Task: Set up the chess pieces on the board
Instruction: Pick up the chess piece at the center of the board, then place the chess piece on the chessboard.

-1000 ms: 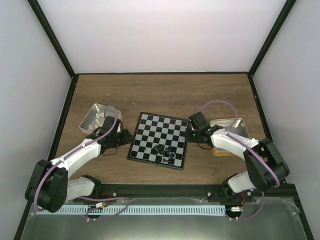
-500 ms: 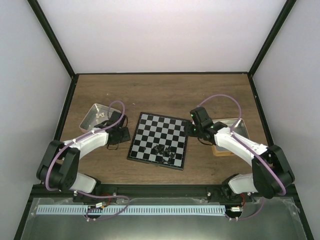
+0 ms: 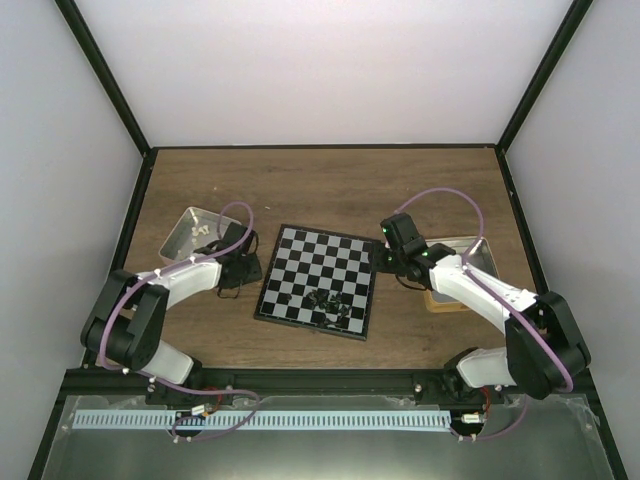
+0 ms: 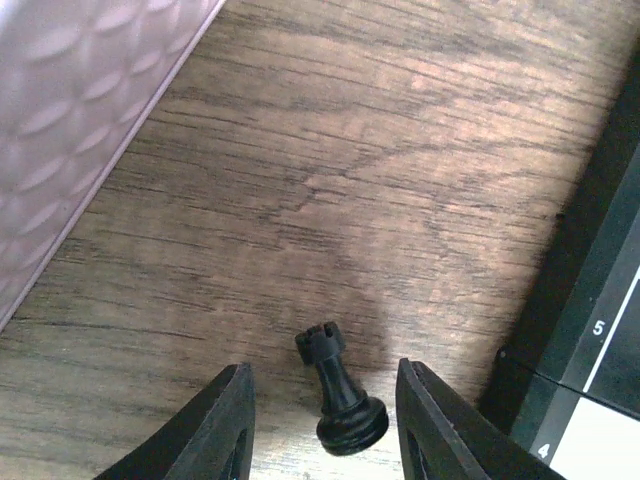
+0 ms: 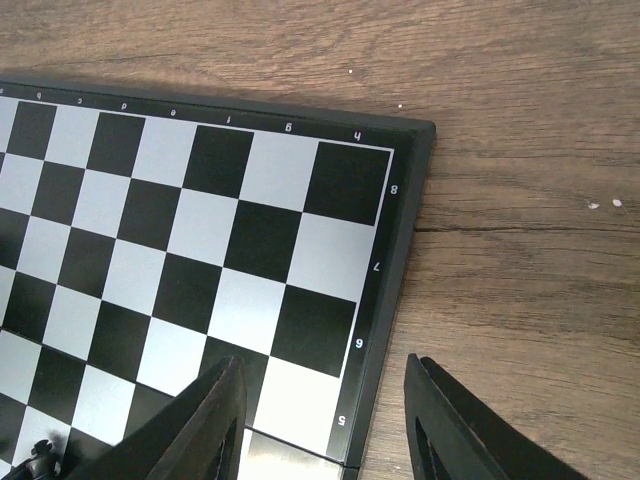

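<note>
Top view: you see the board [image 3: 318,283] mid-table, with black chess pieces [image 3: 328,300] heaped on its near squares. The left claw [image 3: 243,268] occupies the narrow strip between the pink tin [image 3: 190,235] and the board's left rim. The right claw [image 3: 384,258] sits at the right rim, near the metal tin [image 3: 472,252].

Left wrist view: jaws wide, with one rook [image 4: 340,395] lying on its side on the wood table [image 4: 380,150] between them, touching neither finger.

Right wrist view: jaws wide over the board's corner, with bare wood to the right.
</note>
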Controlling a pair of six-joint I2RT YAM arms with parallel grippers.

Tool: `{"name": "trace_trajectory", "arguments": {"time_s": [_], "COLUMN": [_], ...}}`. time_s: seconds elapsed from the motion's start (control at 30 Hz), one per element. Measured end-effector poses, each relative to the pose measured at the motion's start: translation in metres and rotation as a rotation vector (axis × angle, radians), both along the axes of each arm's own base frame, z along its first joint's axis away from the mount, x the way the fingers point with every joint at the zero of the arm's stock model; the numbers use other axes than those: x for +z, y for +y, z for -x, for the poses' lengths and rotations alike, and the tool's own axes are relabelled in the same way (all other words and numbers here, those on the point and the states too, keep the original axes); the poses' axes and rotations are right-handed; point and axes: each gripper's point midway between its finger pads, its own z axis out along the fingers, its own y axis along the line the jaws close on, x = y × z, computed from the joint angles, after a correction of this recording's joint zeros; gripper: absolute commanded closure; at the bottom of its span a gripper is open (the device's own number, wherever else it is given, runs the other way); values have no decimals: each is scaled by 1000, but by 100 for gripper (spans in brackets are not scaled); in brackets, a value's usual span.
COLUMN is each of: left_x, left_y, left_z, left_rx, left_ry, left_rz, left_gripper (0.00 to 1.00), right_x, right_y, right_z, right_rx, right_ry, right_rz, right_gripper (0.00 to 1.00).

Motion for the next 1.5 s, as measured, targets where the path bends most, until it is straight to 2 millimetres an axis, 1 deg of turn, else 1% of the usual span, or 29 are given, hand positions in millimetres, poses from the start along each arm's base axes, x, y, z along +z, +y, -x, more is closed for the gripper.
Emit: {"name": "trace_trajectory", "arguments": {"time_s": [0.17,0.27,0.53,0.67,0.77,0.83,0.9,0.97,1.07,1.13,1.2,1.27,1.33,1.4,1.5], "left_x": [0,0,-1,0,8,24,44,69,119,151,186,211,229,241,253], "left_y": [-1,0,0,-4,-14,-26,-42,-63,-101,-121,-139,-152,-160,-165,-169], "left_z": [-3,-3,-1,0,3,3,4,7,16,24,37,50,62,73,87], "left_rx": [4,4,-2,-22,-76,-132,-204,-296,-467,-571,-689,-794,-882,-956,-1044], "left_ry": [-11,-10,-7,-8,-19,-55,-106,-171,-292,-371,-453,-506,-539,-557,-569], "left_rz": [6,1,1,16,65,121,186,271,451,564,677,763,830,883,940], "left_gripper": [68,74,86,87,87,87,89,89,89,89,89,89,89,89,89], "right_x": [0,1,10,16,24,33,46,60,82,95,108,122,137,152,176], "right_y": [0,-1,2,14,32,46,60,72,87,94,100,105,109,113,120], "right_z": [0,0,1,6,13,19,26,33,44,50,57,63,68,70,72], "right_rx": [-2,-2,8,55,124,180,241,299,377,423,467,502,537,572,622], "right_ry": [-2,-3,-19,-8,9,17,20,19,19,19,22,19,13,4,-10], "right_rz": [2,1,-25,-86,-178,-253,-336,-418,-527,-587,-645,-694,-745,-786,-830], "right_gripper": [56,56,56,56,55,55,53,49,46,44,42,40,40,42,47]}}
